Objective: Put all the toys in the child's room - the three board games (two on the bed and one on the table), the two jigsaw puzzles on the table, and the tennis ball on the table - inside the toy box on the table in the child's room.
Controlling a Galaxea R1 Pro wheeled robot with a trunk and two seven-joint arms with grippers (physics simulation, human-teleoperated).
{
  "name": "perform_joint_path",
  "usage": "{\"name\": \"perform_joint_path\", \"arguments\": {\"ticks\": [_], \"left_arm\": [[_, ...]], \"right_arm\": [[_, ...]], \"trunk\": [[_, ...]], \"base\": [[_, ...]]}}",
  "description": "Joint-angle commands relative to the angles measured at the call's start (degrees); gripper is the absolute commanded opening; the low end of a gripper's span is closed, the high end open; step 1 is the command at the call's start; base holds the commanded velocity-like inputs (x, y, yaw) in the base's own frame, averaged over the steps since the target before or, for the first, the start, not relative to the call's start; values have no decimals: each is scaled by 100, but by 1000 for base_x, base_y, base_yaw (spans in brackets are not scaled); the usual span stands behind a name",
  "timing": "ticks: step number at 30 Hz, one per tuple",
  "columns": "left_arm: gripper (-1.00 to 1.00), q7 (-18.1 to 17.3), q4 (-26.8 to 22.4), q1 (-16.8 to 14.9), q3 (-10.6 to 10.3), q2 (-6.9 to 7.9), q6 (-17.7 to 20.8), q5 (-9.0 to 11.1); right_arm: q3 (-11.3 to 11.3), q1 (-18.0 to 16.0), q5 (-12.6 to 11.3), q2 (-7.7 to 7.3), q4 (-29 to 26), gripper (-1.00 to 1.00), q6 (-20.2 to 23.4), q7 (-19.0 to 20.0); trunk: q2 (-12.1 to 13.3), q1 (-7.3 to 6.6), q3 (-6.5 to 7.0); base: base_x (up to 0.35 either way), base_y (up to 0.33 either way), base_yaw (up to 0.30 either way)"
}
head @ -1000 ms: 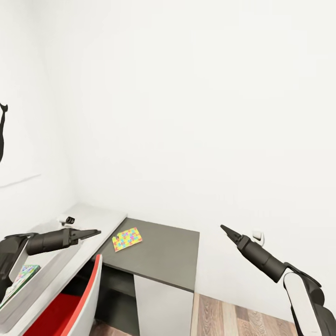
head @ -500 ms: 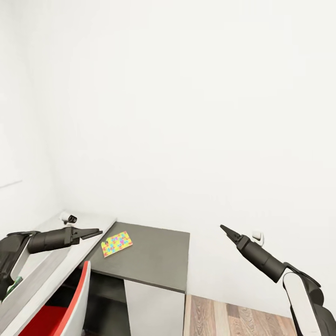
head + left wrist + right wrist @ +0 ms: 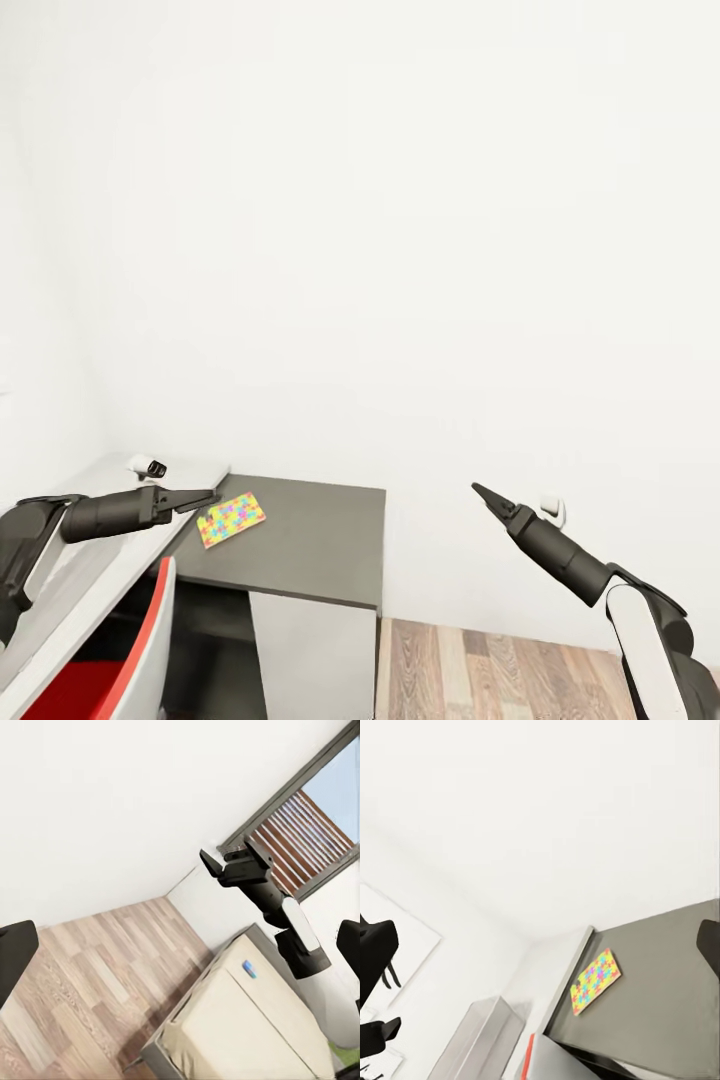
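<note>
We locate one thin flat multicoloured jigsaw puzzle (image 3: 231,519) lying flat on the lower dark-grey side desk (image 3: 310,545), at the corner beside the long light-grey table (image 3: 75,580). In the head view its long axis runs from 8 o'clock to 2 o'clock. Its surface shows yellow, pink, blue and green interlocking pieces. A red-and-white chair (image 3: 120,670) at 7 o'clock is cut off by the frame edge. The left gripper (image 3: 200,497) has its fingers slightly spread, holding nothing. The right gripper (image 3: 480,492) has its fingers spread apart. In the left wrist view, a small blue box (image 3: 249,969) lies on the beige bed (image 3: 255,1027); its print is too small to read.
</note>
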Motion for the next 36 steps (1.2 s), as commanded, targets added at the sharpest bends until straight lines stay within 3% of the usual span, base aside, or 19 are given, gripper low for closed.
{"name": "perform_joint_path", "arguments": {"ticks": [1, 36], "left_arm": [[100, -21, -1, -1, 0, 2, 62, -2], [100, -21, 9, -5, -4, -5, 3, 4]], "right_arm": [[-8, -5, -15, -6, 24, 100, 39, 10], [-9, -7, -15, -34, 249, 100, 30, 1]], "trunk": [[-5, 1, -6], [-5, 1, -16]], "base": [[-44, 0, -255], [-3, 0, -276]]}}
